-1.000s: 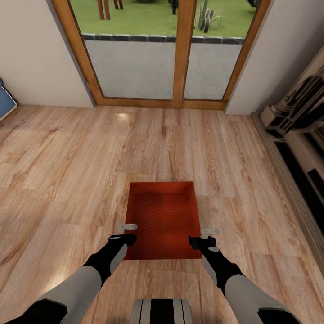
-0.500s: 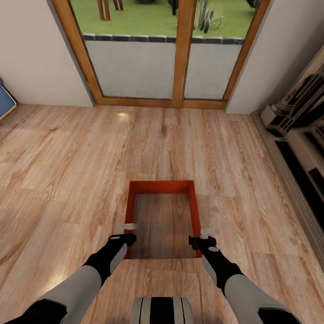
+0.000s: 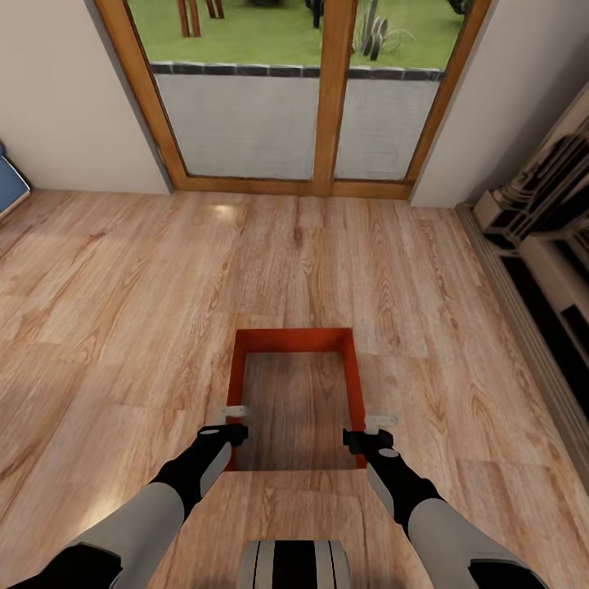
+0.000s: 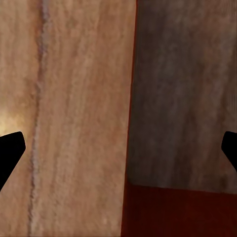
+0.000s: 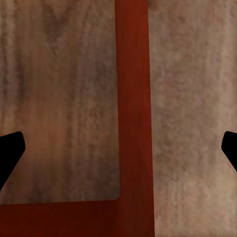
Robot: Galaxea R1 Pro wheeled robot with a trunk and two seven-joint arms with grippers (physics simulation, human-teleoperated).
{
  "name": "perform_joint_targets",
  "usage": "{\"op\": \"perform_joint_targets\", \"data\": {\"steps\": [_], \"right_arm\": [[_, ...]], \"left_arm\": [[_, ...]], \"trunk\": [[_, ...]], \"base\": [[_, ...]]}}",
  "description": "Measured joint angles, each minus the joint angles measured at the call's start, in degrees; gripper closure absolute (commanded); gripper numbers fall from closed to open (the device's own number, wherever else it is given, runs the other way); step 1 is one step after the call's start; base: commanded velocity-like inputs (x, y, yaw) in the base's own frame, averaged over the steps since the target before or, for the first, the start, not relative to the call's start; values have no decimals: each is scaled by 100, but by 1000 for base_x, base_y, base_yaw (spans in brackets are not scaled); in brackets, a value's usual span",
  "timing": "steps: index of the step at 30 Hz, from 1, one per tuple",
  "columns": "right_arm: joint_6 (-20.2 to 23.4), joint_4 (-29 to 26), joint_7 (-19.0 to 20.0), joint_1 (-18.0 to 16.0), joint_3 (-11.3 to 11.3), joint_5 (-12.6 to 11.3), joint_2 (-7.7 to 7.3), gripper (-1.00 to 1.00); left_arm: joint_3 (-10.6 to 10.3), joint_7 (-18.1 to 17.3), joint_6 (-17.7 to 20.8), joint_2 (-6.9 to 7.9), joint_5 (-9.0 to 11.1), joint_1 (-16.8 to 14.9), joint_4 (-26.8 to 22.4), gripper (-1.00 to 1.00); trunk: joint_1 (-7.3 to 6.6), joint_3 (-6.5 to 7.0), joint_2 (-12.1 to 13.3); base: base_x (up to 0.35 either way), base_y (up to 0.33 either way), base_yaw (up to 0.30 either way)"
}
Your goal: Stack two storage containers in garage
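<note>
The bin (image 3: 295,339) sits on the wood floor (image 3: 123,311) right in front of the robot, its long axis running near to far toward the glass doors (image 3: 286,98). Both arms reach down to its near end. The left gripper (image 3: 234,423) hangs over the left wall and the right gripper (image 3: 372,433) over the right wall, so each wall lies straight below its own gripper and neither arm is clearly nearer.

In the left wrist view the left gripper (image 4: 118,148) has its dark fingertips spread wide at the frame edges, with the bin wall (image 4: 129,123) between them and nothing held. The right gripper (image 5: 118,148) is likewise spread wide and empty, straddling the bin's right wall (image 5: 133,98) near its corner.

The bin is red-orange, rectangular, with thin, straight, smooth walls. Its inside shows wood grain like the floor, so the bottom may simply not be rendered; I cannot tell. The planks are light with a glossy grain. A pale fireplace surround (image 3: 540,237) stands at far right.
</note>
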Motion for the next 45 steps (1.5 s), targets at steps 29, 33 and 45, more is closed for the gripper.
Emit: {"op": "perform_joint_targets", "data": {"steps": [29,33,45], "right_arm": [[6,-33,10,0,36,-4,8,100],[6,-34,11,0,36,-4,8,100],[5,-3,27,7,36,4,10,100]], "left_arm": [[-2,-125,-47,-15,200,2,-34,100],[-4,-121,-51,-15,206,2,-39,100],[22,-43,-47,-16,106,0,-46,100]], "trunk": [[18,-1,-1],[18,-1,-1],[-240,215,481]], "base": [[0,0,0],[0,0,0],[0,0,0]]}}
